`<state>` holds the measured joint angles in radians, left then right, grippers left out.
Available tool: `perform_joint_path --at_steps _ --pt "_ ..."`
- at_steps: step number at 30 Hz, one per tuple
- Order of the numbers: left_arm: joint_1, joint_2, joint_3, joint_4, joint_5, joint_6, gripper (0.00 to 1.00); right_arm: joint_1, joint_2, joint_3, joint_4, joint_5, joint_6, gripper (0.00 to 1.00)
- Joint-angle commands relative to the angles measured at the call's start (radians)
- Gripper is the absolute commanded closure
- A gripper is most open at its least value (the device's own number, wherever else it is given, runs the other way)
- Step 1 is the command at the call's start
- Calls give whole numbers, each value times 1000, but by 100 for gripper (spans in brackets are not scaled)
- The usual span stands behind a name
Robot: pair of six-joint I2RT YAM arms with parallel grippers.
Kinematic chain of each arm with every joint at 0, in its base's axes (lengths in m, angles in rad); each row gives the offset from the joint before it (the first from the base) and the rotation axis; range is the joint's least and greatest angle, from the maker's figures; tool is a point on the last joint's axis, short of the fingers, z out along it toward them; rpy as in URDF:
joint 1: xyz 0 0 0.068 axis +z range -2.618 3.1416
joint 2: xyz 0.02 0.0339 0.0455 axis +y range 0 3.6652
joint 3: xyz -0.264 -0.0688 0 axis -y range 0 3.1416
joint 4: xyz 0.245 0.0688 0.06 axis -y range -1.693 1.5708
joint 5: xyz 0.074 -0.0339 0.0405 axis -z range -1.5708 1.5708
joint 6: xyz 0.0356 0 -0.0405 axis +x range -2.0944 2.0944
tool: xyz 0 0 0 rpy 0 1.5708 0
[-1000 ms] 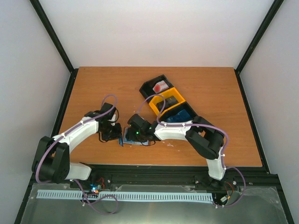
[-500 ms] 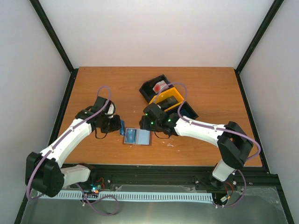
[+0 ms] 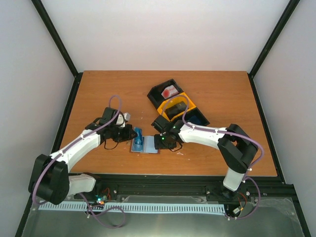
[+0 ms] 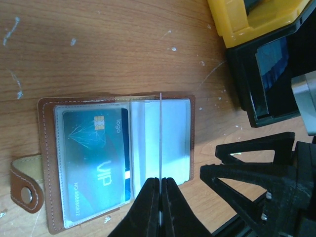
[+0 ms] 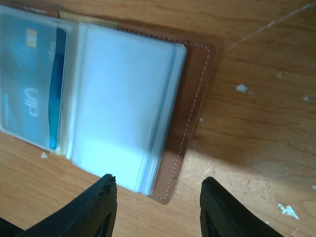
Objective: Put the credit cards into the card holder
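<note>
From above, the card holder (image 3: 148,147) lies open near the 6 o'clock edge of the table (image 3: 98,98), with the left gripper (image 3: 134,133) at its 9 o'clock and the right gripper (image 3: 161,142) at its 3. In the left wrist view, the jaws are pinched tight on a credit card (image 4: 160,133) seen edge-on over the holder's sleeves, perhaps touching them. A blue card (image 4: 94,153) sits pocketed at 9 o'clock. In the right wrist view, the jaws stand apart and hold nothing, at the holder's 6 o'clock edge.

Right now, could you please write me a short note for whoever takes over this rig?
Left hand: shut on a card, held edge-on over the open holder.
Right hand: open beside the holder, holding nothing.
Done: one blue card sits in a holder sleeve.
To do: slide the held card into a sleeve, then likely the cards that seem to lie in the tray.
</note>
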<state>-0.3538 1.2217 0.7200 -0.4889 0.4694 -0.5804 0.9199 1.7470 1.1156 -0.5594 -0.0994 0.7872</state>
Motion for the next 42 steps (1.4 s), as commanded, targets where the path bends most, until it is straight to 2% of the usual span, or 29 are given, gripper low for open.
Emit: perform_joint_path --at_steps 1,8,23,42 --pt "3 35 -29 73 49 20 99 3 9 34 -51 -32 -27 54" --pt "3 107 -81 123 62 11 99 3 42 50 -59 -51 -26 54" --pt "3 160 -159 264 156 7 99 3 94 34 -12 -66 0 61" --pt "3 150 -208 374 110 -22 99 -6 139 31 -49 -34 6 71"
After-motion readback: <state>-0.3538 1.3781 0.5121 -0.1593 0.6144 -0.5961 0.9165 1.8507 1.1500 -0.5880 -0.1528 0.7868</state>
